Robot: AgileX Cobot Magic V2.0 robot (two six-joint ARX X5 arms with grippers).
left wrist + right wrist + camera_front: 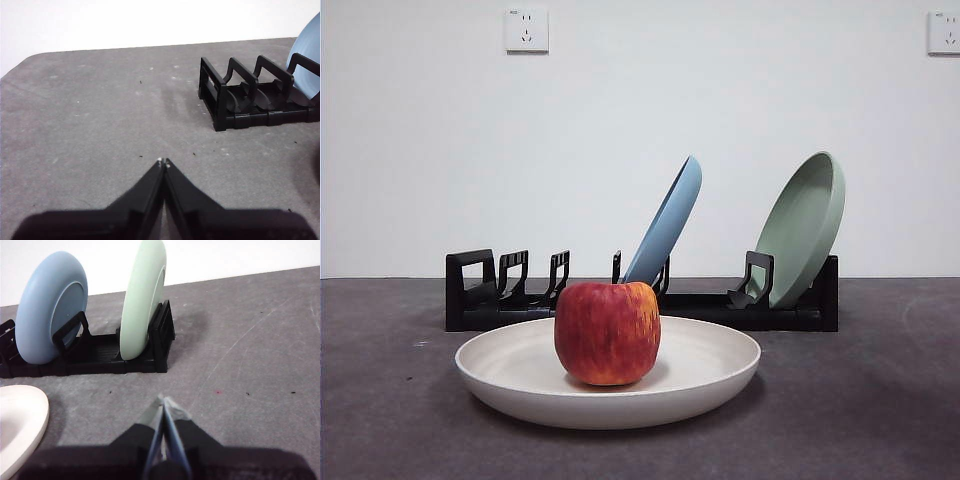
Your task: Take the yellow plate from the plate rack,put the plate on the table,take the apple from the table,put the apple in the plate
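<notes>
Left gripper (pixel 163 161): jaws pressed together tip to tip, holding nothing, hanging over bare table (pixel 90 125); the near end of the plate rack (pixel 250 95) sits at the right of its wrist view.
Right gripper (pixel 164 402): jaws closed against each other, empty, over open table; the yellow plate's rim shows at the lower left corner of its wrist view.
Apple (pixel 607 332): upright in the middle of the yellow plate, low centre of the front view, stem dimple up.
Yellow plate (pixel 720 365): flat on the table in the front view's foreground, in front of the rack and apart from it.
Plate rack: runs across the middle of the front view behind the plate; its left slots hold nothing.
Light blue plate (pixel 668 225): on edge in a middle slot, leaning right.
Sage green plate (pixel 805 225): on edge at the rack's right end, leaning right.
Wall sockets (pixel 526 30): at the upper left and the upper right corner of the front view, on the white wall.
</notes>
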